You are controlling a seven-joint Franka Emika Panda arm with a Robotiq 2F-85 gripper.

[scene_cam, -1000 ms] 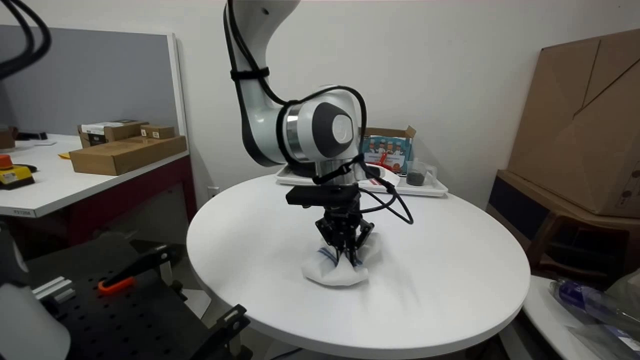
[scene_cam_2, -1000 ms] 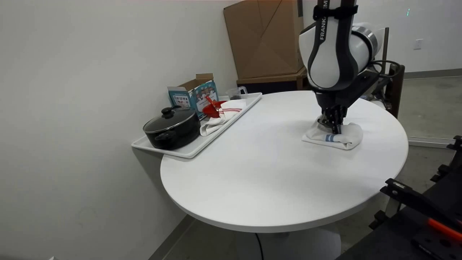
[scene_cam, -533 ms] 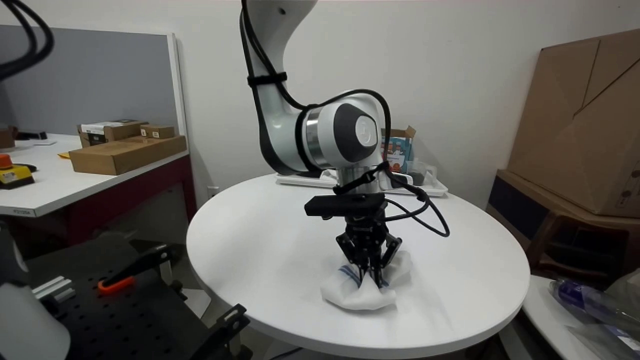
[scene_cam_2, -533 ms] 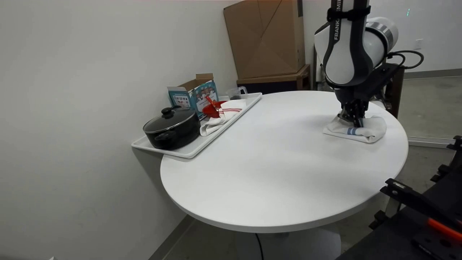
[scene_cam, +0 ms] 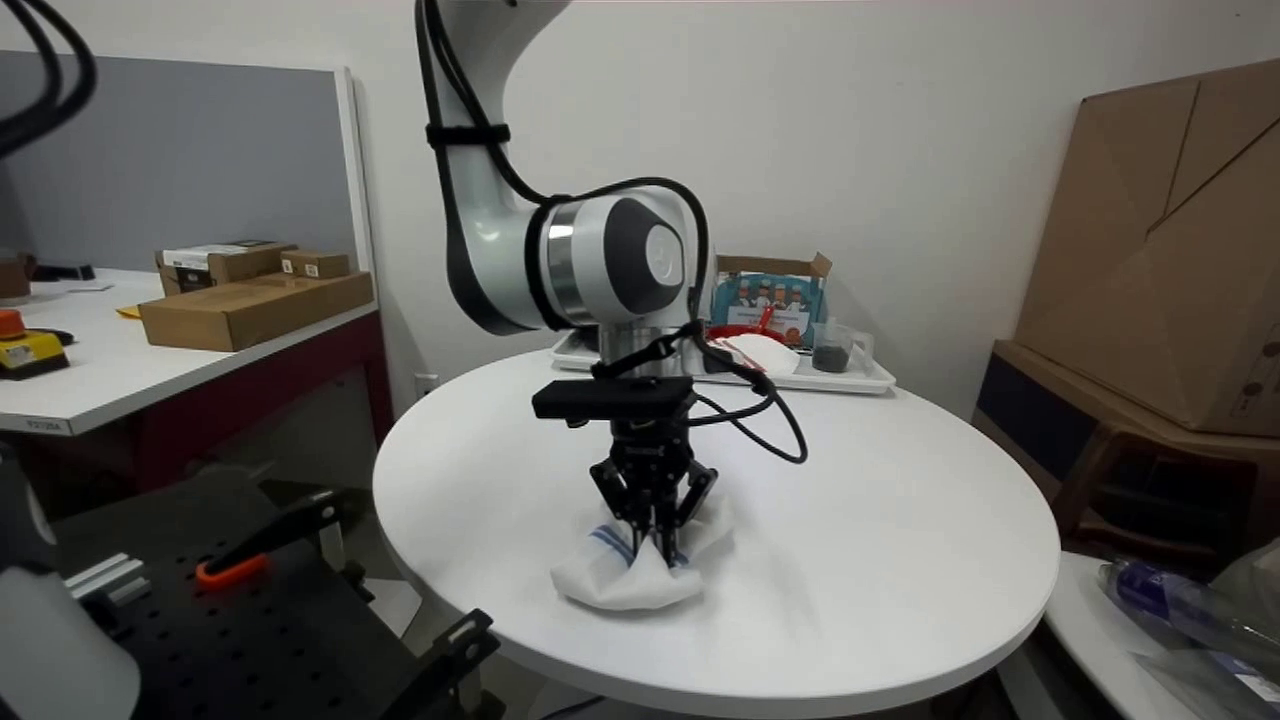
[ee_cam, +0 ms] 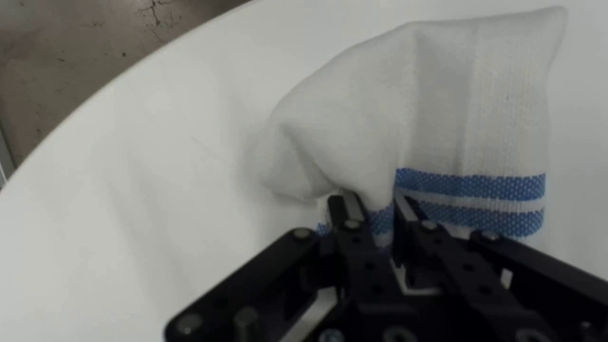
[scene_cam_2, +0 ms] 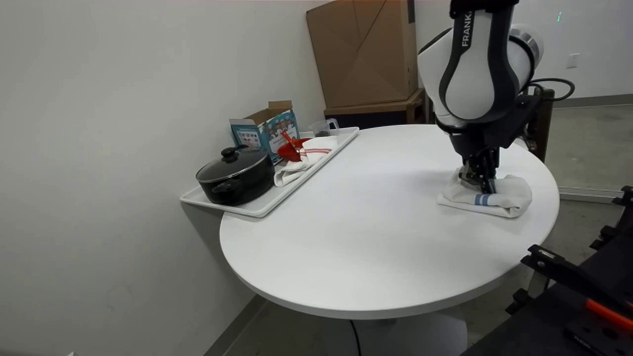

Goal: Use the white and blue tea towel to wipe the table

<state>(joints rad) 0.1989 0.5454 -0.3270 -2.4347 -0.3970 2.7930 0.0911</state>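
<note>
The white tea towel with blue stripes (ee_cam: pixel 441 109) lies bunched and folded on the round white table (ee_cam: pixel 190 142). It also shows in both exterior views (scene_cam: pixel 625 582) (scene_cam_2: pixel 514 195). My gripper (ee_cam: pixel 377 209) points down, its two fingers closed with a pinched fold of the towel between them, near the blue stripes. In an exterior view the gripper (scene_cam: pixel 657 545) stands low over the table with the towel spread around its fingertips. The towel touches the tabletop. The towel's underside and the part deep between the fingers are hidden.
A white tray (scene_cam_2: pixel 272 210) at the table's wall side holds a black pot (scene_cam_2: pixel 235 178), a blue box (scene_cam_2: pixel 279 131), a red-striped towel (scene_cam_2: pixel 296 170) and a clear cup (scene_cam_2: pixel 321 127). Black clamps (scene_cam: pixel 450 650) sit near the table edge. A large carton (scene_cam: pixel 1160 250) stands beyond.
My gripper and the held towel slid over the tabletop together, first towards the large carton's side, then back towards the side with the black clamps. The fingers stayed closed.
</note>
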